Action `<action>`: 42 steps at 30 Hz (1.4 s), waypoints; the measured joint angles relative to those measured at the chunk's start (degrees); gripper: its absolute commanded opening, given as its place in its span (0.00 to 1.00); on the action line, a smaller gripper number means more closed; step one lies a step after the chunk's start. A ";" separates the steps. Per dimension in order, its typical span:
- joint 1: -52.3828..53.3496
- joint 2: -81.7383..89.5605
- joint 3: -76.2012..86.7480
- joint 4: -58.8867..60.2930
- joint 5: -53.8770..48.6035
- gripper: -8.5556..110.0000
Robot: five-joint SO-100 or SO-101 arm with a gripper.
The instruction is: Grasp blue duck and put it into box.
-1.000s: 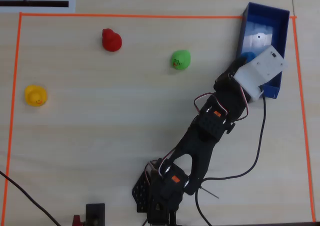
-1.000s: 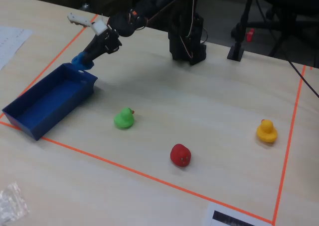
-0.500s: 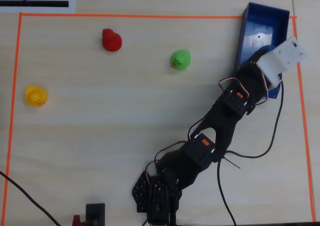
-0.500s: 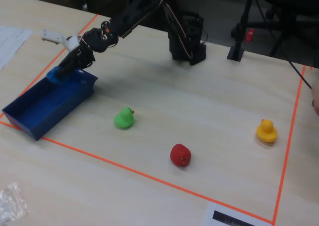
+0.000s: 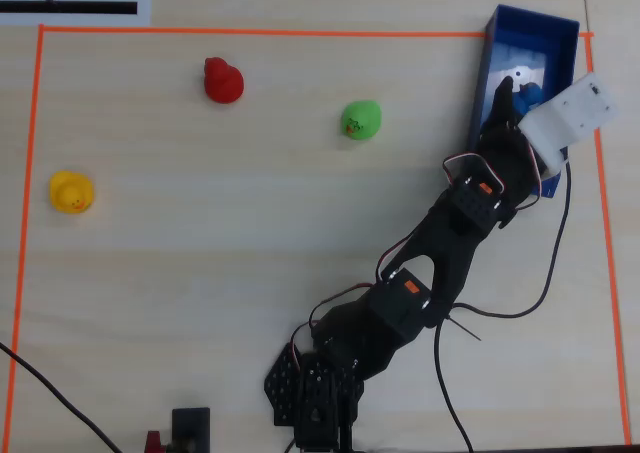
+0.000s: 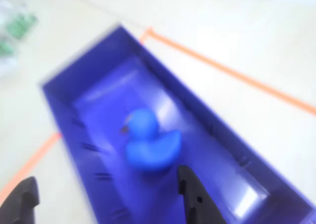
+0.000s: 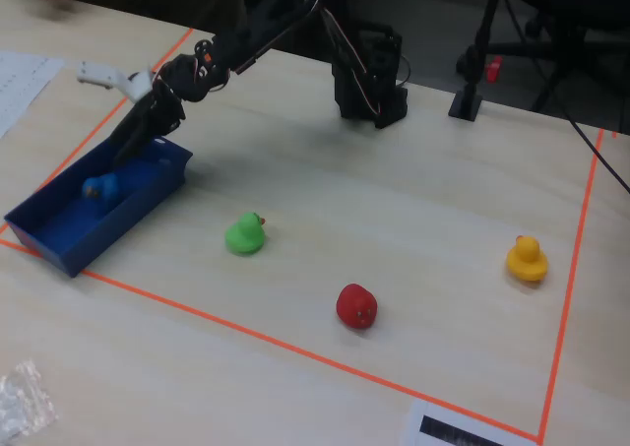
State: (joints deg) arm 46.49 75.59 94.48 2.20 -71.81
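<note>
The blue duck [image 6: 148, 142] lies on the glossy floor of the dark-blue box [image 6: 79, 83]. My gripper [image 6: 106, 199] is open and empty above the box. One black finger [image 6: 193, 194] is over the box floor just beside the duck, and the other [image 6: 22, 199] is over the box too. In the overhead view the gripper [image 5: 515, 91] hangs over the box [image 5: 555, 31] at the top right, with the duck [image 5: 531, 95] partly hidden under it. In the fixed view the duck [image 7: 100, 187] sits inside the box [image 7: 59, 254], below the gripper [image 7: 130, 149].
A green duck [image 5: 360, 120], a red duck [image 5: 222, 81] and a yellow duck [image 5: 72, 192] stand on the wooden table inside an orange tape border [image 5: 250, 32]. The box sits at the border's corner. Cables [image 5: 555, 263] trail beside the arm.
</note>
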 measured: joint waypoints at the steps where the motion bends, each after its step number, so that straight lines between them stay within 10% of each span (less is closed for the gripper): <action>1: -0.18 2.20 0.88 1.14 0.35 0.39; 12: -12.66 40.87 26.10 16.44 7.03 0.07; 26: -39.90 94.75 66.36 46.58 8.61 0.07; 42: -46.67 114.26 83.94 69.52 2.29 0.07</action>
State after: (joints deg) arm -0.18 189.84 178.42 71.72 -69.52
